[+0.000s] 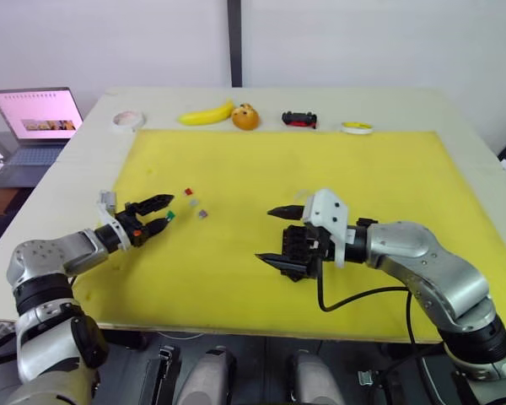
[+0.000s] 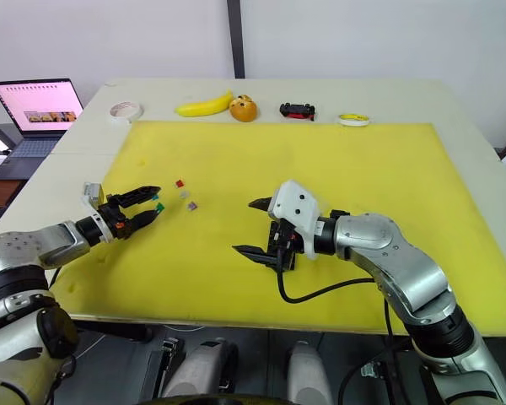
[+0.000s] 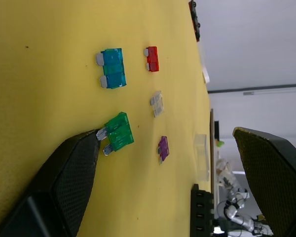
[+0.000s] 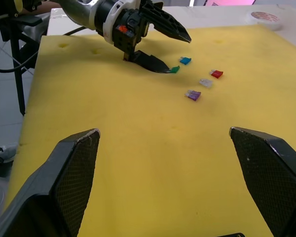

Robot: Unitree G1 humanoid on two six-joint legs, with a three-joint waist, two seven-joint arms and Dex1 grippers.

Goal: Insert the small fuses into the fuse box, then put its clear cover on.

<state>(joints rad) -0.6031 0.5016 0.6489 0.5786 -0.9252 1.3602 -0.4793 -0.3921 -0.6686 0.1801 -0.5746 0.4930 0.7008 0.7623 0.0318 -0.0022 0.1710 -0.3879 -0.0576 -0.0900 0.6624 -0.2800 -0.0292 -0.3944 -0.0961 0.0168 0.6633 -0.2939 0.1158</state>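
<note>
Several small fuses lie loose on the yellow mat (image 1: 337, 169): blue (image 3: 112, 68), red (image 3: 152, 59), clear grey (image 3: 157, 103), green (image 3: 118, 131) and purple (image 3: 163, 148). My left gripper (image 1: 156, 213) is open just left of them, low over the mat. The green fuse's prongs lie right at the tip of one of its fingers (image 3: 74, 168). The black fuse box (image 3: 201, 213) rests near mid-mat, with the clear cover (image 3: 201, 155) lying just beyond it. My right gripper (image 1: 270, 234) is open at the fuse box, its fingers spread wide and nothing gripped.
Along the table's far edge sit a tape roll (image 1: 128, 120), a banana (image 1: 207, 114), an orange (image 1: 245, 116), a black-and-red toy car (image 1: 299, 119) and a yellow-white piece (image 1: 357, 127). An open laptop (image 1: 38, 118) stands at the far left.
</note>
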